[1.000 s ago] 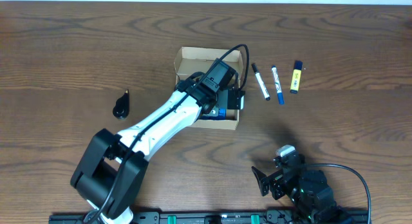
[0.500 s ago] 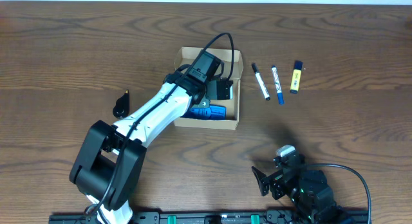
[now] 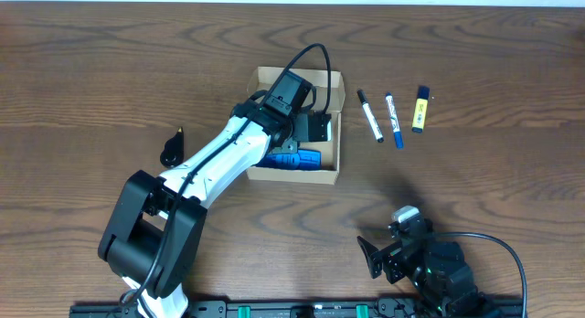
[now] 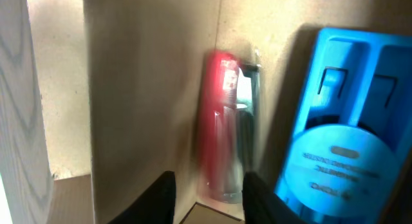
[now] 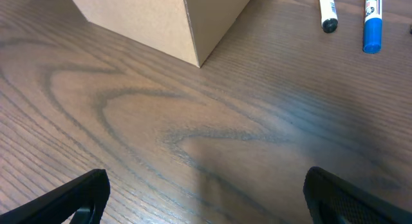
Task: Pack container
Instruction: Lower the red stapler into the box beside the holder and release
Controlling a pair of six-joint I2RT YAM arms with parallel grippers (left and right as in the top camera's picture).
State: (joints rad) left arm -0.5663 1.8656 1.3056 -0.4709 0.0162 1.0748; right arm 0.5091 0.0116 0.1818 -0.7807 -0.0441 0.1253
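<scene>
Overhead: brown box [image 3: 265,79] sits open mid-counter [image 3: 91,80], flap toward the far edge. Left tool [image 3: 315,131] reaches down inside the box, above a blue case [image 3: 302,159]. To the right of the box lie a white pen [image 3: 370,115], a blue pen [image 3: 394,120] and a yellow highlighter [image 3: 420,109], side by side, apart from each other. Black piece [image 3: 172,150] lies left of the box. Right tool [image 3: 375,257] hangs near the front edge, well apart from the box.

Left wrist: fingers [image 4: 164,198] apart, clamped on nothing; a blurred red object [image 4: 215,121] lies ahead along the box wall, beside the blue case.

Right wrist: right tool spread wide, nothing between; box corner and two pens ahead.
</scene>
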